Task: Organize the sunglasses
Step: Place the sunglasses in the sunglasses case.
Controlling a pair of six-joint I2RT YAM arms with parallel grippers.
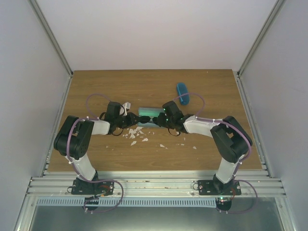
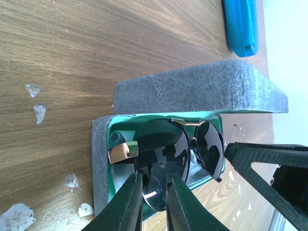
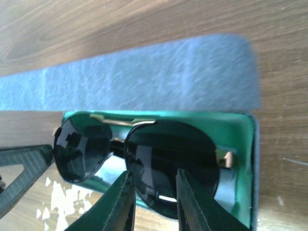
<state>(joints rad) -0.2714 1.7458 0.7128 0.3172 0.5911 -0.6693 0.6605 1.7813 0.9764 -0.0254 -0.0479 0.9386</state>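
Over the open grey felt case (image 2: 202, 86) with green lining, the dark-lensed, gold-trimmed sunglasses (image 2: 166, 144) are lying lengthwise, lined up with it. The left gripper (image 2: 154, 179) is sitting on one lens and the right gripper (image 3: 154, 175) on the other, both equally near. Each is showing a narrow gap; I cannot tell if they are pinching or only pressing.

sunglasses (image 2: 178, 149) lenses glossy; grey case (image 2: 202, 91) fuzzy, matt; table (image 2: 72, 48) wood-grain.
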